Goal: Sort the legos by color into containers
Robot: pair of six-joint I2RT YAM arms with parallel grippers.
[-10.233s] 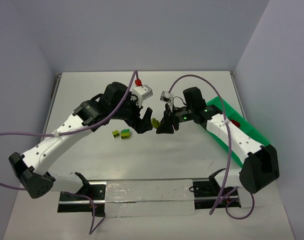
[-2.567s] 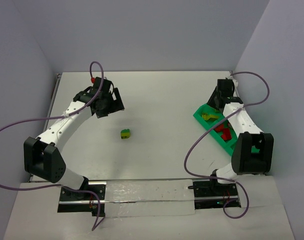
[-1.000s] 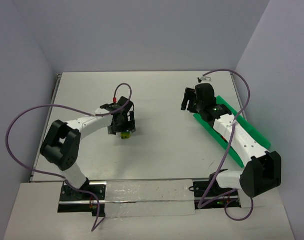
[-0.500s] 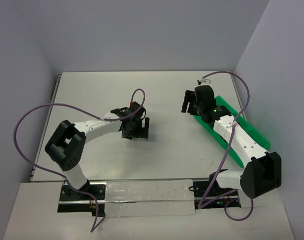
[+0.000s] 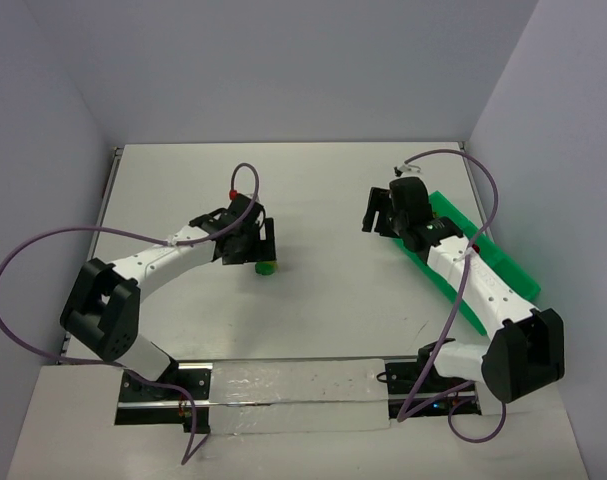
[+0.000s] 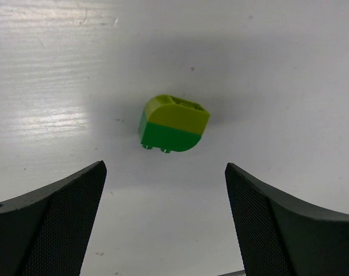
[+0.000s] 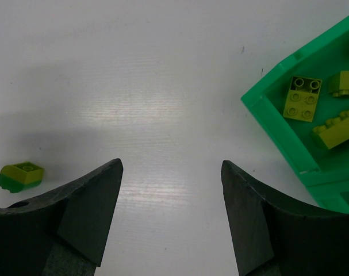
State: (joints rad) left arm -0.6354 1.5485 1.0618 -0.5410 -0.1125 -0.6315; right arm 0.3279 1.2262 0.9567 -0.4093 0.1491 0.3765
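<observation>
lego (image 6: 174, 123) on open table (image 6: 277, 57) before spread left hand (image 6: 164, 165); right hand (image 7: 171, 162) spread too, near tray (image 7: 273, 135) corner

The right arm (image 5: 465, 272) hides most of the green tray (image 5: 445, 208), also cut by the right wrist view's edge.

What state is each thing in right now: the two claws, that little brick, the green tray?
Left gripper: open, empty, over the two-colour brick.
Right gripper: open, empty, near the tray corner.
Two-colour brick: yellow-green and dark green halves joined, loose on the table.
Tray: end compartment holds yellow-green bricks.
</observation>
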